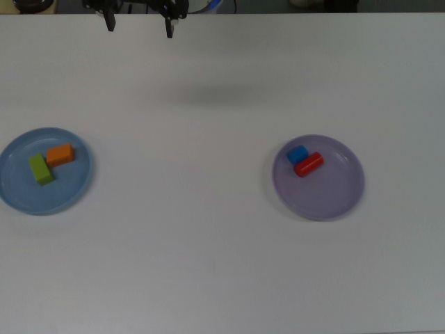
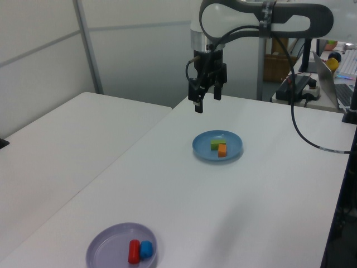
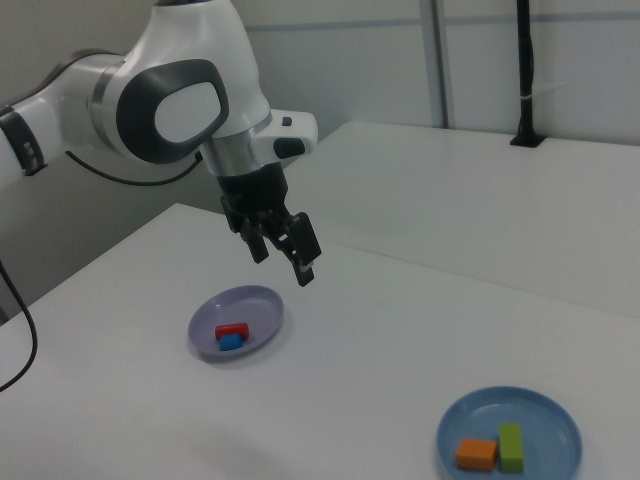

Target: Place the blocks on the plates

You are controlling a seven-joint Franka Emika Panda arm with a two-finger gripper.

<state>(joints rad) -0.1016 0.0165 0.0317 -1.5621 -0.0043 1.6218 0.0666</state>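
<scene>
four blocks already rest on plates for you, green brick (image 1: 41, 169) and orange block (image 1: 60, 154) on the blue plate (image 1: 14, 195), blue cube (image 1: 297, 154) and red bar (image 1: 308, 164) on the purple plate (image 1: 334, 198), while the gripper (image 1: 138, 25) hangs spread and empty, nothing left.

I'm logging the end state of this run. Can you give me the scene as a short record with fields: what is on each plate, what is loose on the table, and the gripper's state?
blue plate: green block and orange block, side by side
purple plate: blue cube and red bar, touching
blocks loose on table: none seen
gripper: open, empty, raised above the table near the top view's upper edge, away from both plates
</scene>
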